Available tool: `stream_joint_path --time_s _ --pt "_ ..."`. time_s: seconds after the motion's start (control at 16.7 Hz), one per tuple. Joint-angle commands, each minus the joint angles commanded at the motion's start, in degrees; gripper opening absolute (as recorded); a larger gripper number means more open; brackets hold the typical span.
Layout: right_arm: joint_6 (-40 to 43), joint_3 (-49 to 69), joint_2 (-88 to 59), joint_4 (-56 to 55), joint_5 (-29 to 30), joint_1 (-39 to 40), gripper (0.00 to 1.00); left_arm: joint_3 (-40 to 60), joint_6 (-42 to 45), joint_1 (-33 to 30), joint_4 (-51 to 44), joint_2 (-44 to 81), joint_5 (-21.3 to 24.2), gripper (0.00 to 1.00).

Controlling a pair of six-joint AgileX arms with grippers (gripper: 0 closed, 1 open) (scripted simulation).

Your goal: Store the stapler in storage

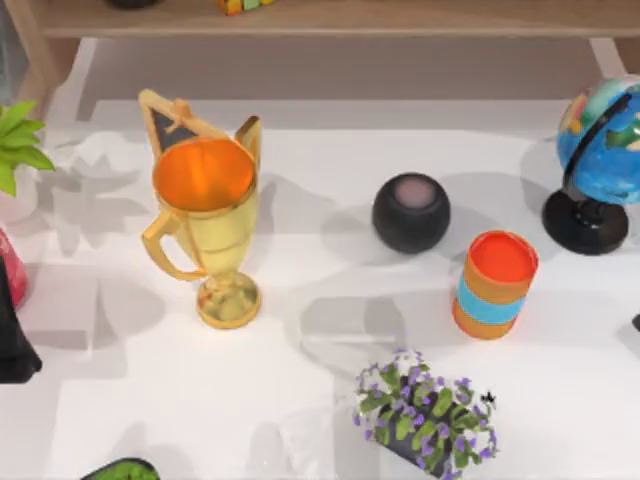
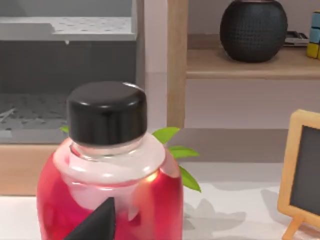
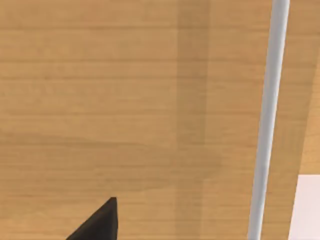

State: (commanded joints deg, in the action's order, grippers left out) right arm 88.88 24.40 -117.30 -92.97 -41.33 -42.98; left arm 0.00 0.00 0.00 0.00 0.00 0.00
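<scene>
Though likely stiff, dense and slick-cased, best pinched across the narrow body near mid-length, stapler's whereabouts: cannot tell. Left gripper [image 2: 97,225] close in front of glossy red bottle [image 2: 150,200] with matte black cap; right gripper [image 3: 97,222] facing grained wooden panel [image 3: 125,100]; opening and hold of either: cannot tell. Upper left of top frame, polished gold trophy [image 1: 205,235]; centre, matte black spherical speaker [image 1: 411,212]; wooden shelf [image 1: 400,18] along top edge.

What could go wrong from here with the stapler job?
I see no stapler on the table, so a grasp has no target yet. The left gripper sits right at the red bottle near the table's left edge, and a careless move may tip it. In the top view the tall trophy stands mid-table in front of the shelf; an arm crossing toward storage may knock it.
</scene>
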Motion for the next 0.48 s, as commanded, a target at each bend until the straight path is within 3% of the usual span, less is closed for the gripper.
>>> stream_joint_path --time_s 0.24,0.48 --pt "-0.11 0.74 1.30 3.36 0.88 -1.00 1.00 0.00 0.00 0.00 0.00 0.00 0.00 1.00" --pt "-1.57 2.87 5.80 16.14 3.99 -3.26 1.00 0.00 0.00 0.00 0.00 0.00 0.00 1.00"
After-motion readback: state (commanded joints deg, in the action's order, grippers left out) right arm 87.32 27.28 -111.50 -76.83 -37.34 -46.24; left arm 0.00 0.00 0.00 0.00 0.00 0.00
